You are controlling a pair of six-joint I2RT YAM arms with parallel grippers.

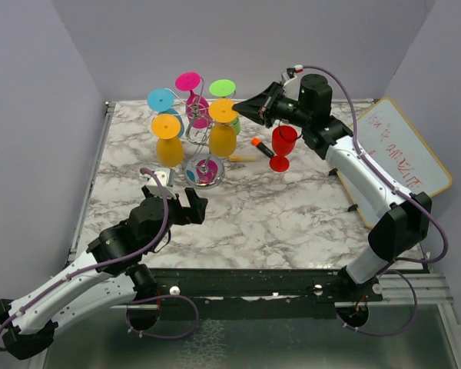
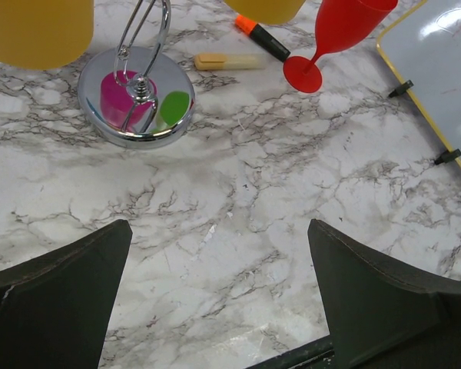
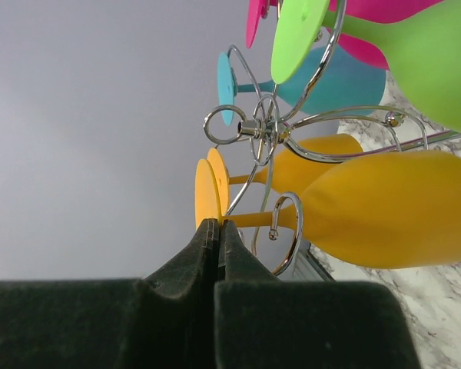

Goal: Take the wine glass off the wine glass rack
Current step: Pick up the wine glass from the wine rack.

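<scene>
Shiny chrome wire wine glass rack (image 1: 204,171) set on marbled table (image 1: 292,223) | yellow plastic wine glass (image 3: 384,207) hung from it | right jaws closed tight at its foot | left jaws spread wide, empty

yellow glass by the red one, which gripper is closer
Right: the right gripper is shut at the yellow glass's foot; the left gripper is open near the rack base.

Bright, even overhead light; I note only soft shadows on the table (image 2: 253,200). Glare on the mirror base of the wine glass rack (image 2: 98,106) and on the whiteboard (image 2: 442,69).
</scene>
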